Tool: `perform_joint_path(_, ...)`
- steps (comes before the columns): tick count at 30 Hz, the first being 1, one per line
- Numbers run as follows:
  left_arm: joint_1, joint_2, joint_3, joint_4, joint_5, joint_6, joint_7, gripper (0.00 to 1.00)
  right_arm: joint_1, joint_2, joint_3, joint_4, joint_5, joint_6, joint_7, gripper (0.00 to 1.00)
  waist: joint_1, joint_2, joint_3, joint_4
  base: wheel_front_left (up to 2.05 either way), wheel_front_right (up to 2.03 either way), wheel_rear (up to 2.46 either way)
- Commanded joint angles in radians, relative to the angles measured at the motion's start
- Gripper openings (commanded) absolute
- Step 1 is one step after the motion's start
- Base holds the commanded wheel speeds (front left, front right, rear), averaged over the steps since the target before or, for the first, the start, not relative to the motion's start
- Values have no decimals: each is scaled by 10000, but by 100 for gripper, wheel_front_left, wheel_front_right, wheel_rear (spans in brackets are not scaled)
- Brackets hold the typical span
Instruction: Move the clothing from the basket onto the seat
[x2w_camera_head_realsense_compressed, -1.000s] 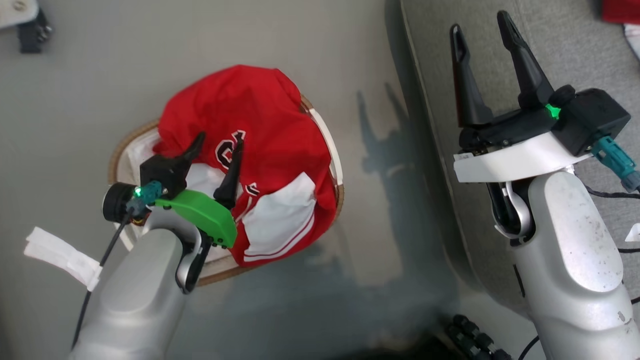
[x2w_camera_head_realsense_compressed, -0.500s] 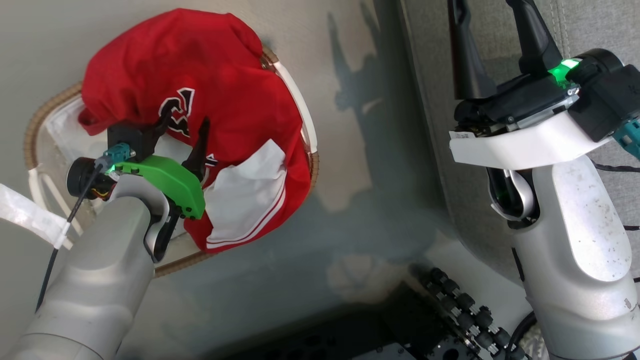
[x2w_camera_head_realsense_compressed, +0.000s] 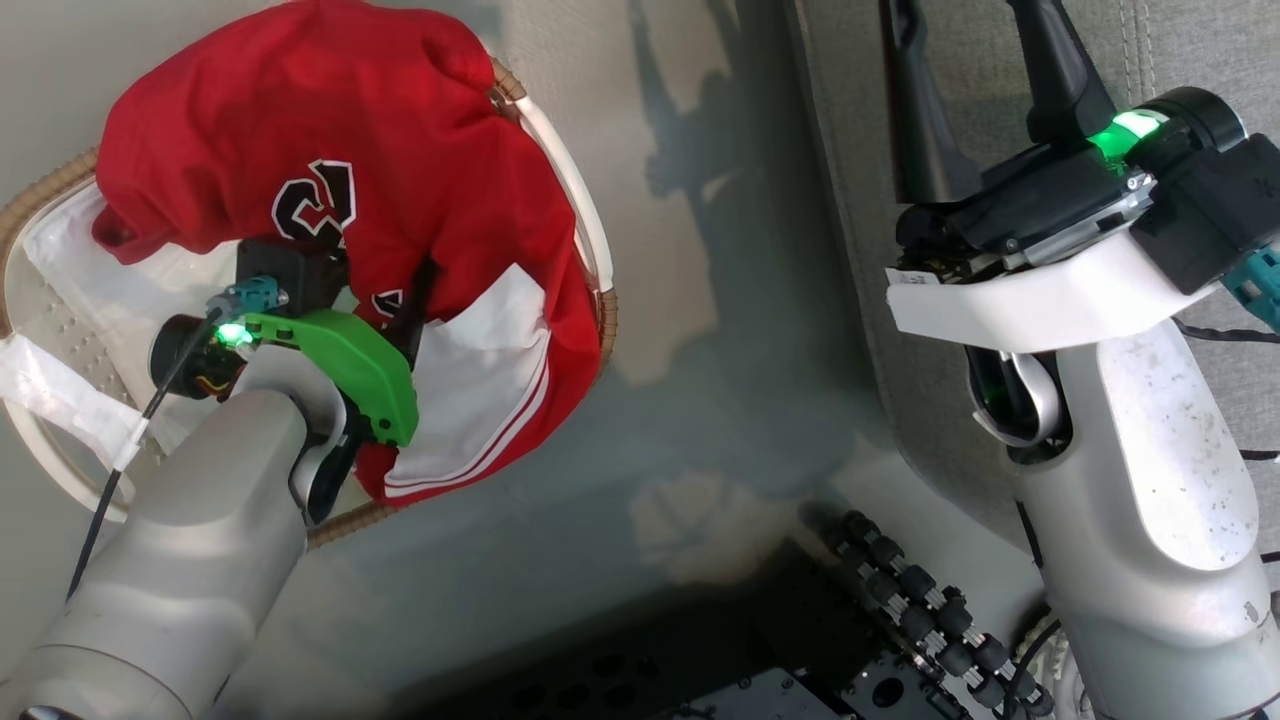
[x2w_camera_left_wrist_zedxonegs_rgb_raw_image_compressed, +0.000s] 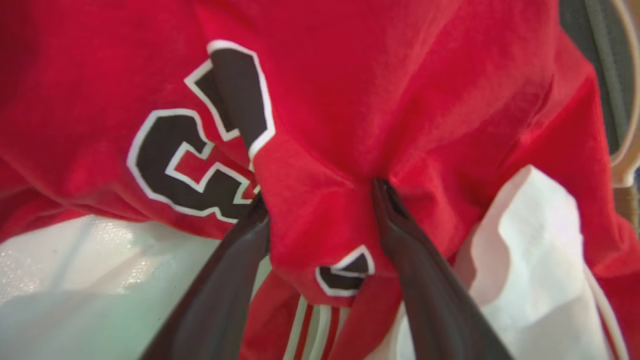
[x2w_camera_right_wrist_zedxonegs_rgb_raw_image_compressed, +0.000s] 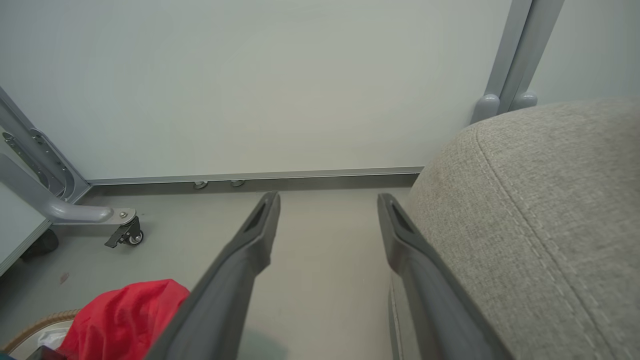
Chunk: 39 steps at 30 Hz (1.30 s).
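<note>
Jersey (x2w_camera_head_realsense_compressed: 400, 130) heaped in basket (x2w_camera_head_realsense_compressed: 588, 230) beside seat (x2w_camera_right_wrist_zedxonegs_rgb_raw_image_compressed: 540, 210), looks light, limp, prob slick: L end effector (x2w_camera_left_wrist_zedxonegs_rgb_raw_image_compressed: 320, 195) open astride a bunched fold by the number, pinch that bunch, not flat cloth; R end effector (x2w_camera_right_wrist_zedxonegs_rgb_raw_image_compressed: 328, 200) open, empty.

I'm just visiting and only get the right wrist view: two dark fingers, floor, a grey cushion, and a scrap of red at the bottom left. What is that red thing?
Observer: A red jersey with a dark number on it, heaped in a basket, as the head view shows.
Operator: Is the other arm touching it?
Observer: Yes. In the left wrist view the left gripper is open, its fingers pressed into the jersey with a fold of cloth between them.
</note>
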Motion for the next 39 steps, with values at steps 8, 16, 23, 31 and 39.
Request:
perform_joint_path(8,321,289,-1085,-181,-707,-30,-381,0,217,-25,5,518,309,-10,-24,100,-1,-1,-1036,25,0,0,0)
perform_joint_path(16,1228,8,-652,-453,-459,-30,-451,0,893,-38,-215,1112,-50,-12,-24,100,-1,-1,-2865,578,0,0,0)
perform_joint_path(23,2565,-455,958,-1085,697,-32,-441,0,1613,-36,-239,1703,-310,-10,-24,100,-1,-1,-4465,1009,0,0,0)
perform_joint_path(31,3968,-1022,2751,-2147,2310,-30,-443,0,2589,-36,-227,2338,-492,-10,-24,100,-1,-1,-6052,1450,0,0,0)
perform_joint_path(39,4962,-1455,3993,-3435,3470,-32,-445,0,3532,-35,-283,2823,-527,-10,-23,100,-1,-1,-7357,1806,0,0,0)
